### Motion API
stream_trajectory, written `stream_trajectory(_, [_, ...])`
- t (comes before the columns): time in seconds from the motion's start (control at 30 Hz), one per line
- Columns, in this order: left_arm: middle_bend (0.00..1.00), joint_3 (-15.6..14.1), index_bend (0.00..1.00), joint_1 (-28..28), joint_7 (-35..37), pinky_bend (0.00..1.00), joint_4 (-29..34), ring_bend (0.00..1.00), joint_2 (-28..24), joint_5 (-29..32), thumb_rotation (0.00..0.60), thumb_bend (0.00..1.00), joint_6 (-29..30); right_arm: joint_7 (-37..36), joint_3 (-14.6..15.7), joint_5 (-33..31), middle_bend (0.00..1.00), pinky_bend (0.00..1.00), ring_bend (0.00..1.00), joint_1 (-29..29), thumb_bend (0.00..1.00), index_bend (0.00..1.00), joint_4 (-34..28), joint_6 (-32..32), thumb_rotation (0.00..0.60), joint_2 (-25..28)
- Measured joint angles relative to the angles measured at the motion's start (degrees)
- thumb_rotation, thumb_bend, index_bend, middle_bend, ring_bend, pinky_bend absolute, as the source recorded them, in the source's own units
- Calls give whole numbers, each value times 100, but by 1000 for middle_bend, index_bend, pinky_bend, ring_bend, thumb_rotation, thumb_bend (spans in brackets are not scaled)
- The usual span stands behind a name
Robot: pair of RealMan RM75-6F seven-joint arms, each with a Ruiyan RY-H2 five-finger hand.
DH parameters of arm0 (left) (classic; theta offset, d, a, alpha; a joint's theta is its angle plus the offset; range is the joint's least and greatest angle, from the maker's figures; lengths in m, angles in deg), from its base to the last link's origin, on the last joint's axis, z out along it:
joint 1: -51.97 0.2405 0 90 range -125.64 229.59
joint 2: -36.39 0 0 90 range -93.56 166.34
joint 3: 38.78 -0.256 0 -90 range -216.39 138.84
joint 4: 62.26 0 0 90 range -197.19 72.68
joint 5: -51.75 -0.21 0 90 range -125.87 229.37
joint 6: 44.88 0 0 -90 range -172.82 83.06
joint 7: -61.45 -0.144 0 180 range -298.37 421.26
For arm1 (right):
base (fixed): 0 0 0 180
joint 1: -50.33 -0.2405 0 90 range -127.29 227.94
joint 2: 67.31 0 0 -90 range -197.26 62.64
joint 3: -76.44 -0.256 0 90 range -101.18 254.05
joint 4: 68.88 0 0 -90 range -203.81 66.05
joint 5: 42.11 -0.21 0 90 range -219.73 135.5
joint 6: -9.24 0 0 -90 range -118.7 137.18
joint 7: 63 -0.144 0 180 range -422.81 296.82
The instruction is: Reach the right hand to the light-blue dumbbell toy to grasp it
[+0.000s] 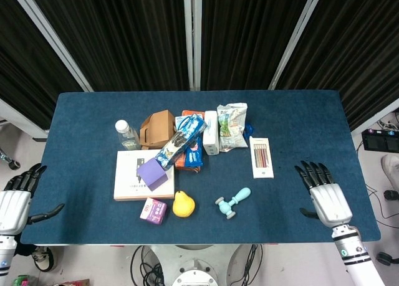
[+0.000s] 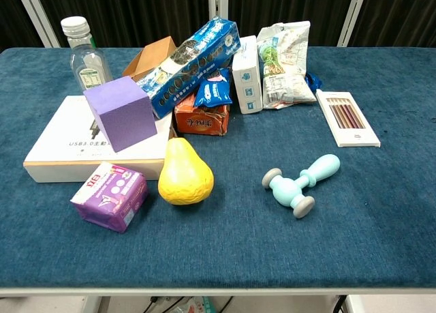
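Note:
The light-blue dumbbell toy (image 1: 232,202) (image 2: 300,183) lies on the blue table near its front edge, right of the yellow pear. My right hand (image 1: 323,194) hovers over the table's front right part, fingers spread and holding nothing, well to the right of the toy. My left hand (image 1: 15,202) hangs off the table's left edge, fingers apart and empty. Neither hand shows in the chest view.
A yellow pear (image 1: 183,204), a purple packet (image 1: 153,210), a white box (image 1: 134,177) with a purple cube (image 1: 152,172), a bottle (image 1: 127,134), snack packs (image 1: 231,125) and a pencil box (image 1: 261,156) crowd the table's middle. Bare cloth (image 1: 283,199) lies between toy and right hand.

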Motion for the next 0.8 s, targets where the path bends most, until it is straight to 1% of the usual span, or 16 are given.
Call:
stream_trajectory(0.13, [65,1,84,-4,0,236,27,139,-8,1,146,105,-7,99,-27,124,0,0,0,-293,0,0,-248,-477,600,-30])
stream_trajectory(0.27, [65,-12,83,7,-5,236,24,139,-10,15,149,105,-22,250,-80,119,0,0,0,-612,0,0,-408,-1025,600,-174])
stream_trajectory(0.4, [65,-11,84,27,-64,236,28,139,-24,12,154,105,19,449,-159,-46,0,0,0,-939,0,0,-427,-1558,600,-494])
stream_trajectory(0.5, [65,-10,84,35,-57,236,28,139,-47,4,154,105,35,589,-206,-228,0,0,0,-1126,0,0,-357,-1846,600,-747])
stream_trajectory(0.8, [65,-20,83,45,39,236,-125,139,36,11,154,105,20,863,-241,-557,0,0,0,-1392,0,0,-77,-2163,600,-1294])
